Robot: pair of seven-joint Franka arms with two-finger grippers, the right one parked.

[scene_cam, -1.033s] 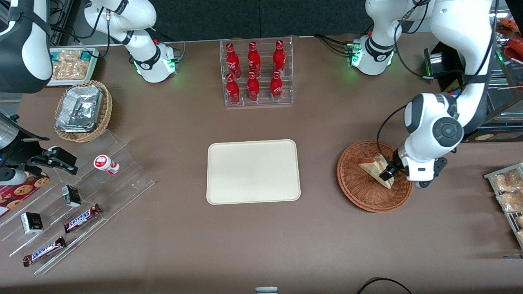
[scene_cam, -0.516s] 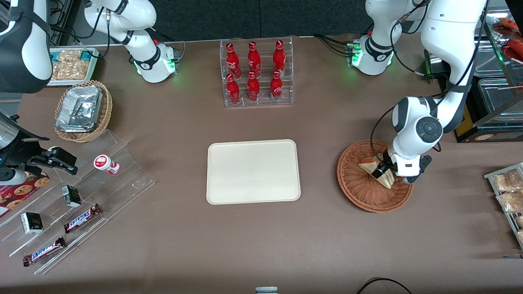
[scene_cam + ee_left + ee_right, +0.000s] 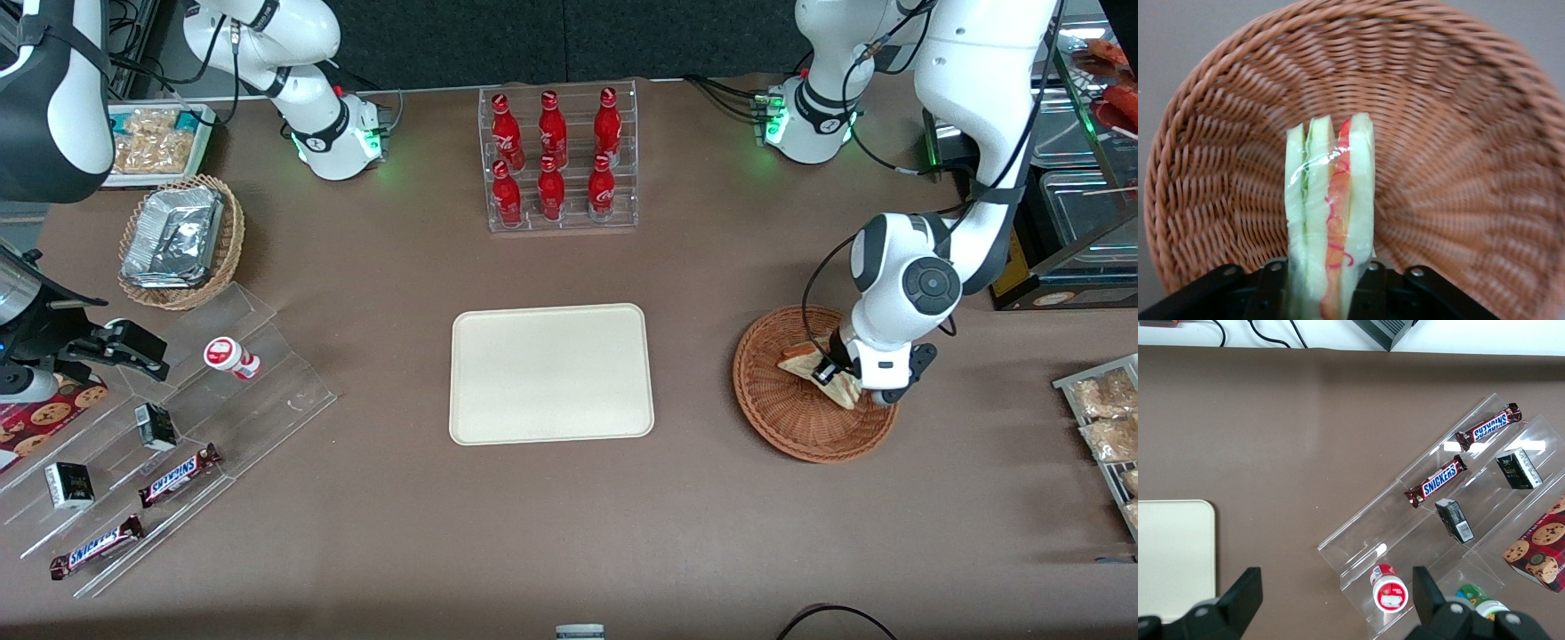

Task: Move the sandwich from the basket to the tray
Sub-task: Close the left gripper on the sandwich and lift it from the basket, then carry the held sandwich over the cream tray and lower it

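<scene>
We see the sandwich standing on edge inside the basket, its cut face with the green and red-orange filling toward the wrist camera. The tool is clenched on it, one black finger pressed to each bread face. The front view shows none of that filling: there the sandwich is a pale wedge, half covered by the tool and the white wrist. The basket sits on the brown counter, beside the tray, toward the working arm's end. In the wrist view the finger bases are cut off. The tray's corner alone shows from the parked arm's camera.
</scene>
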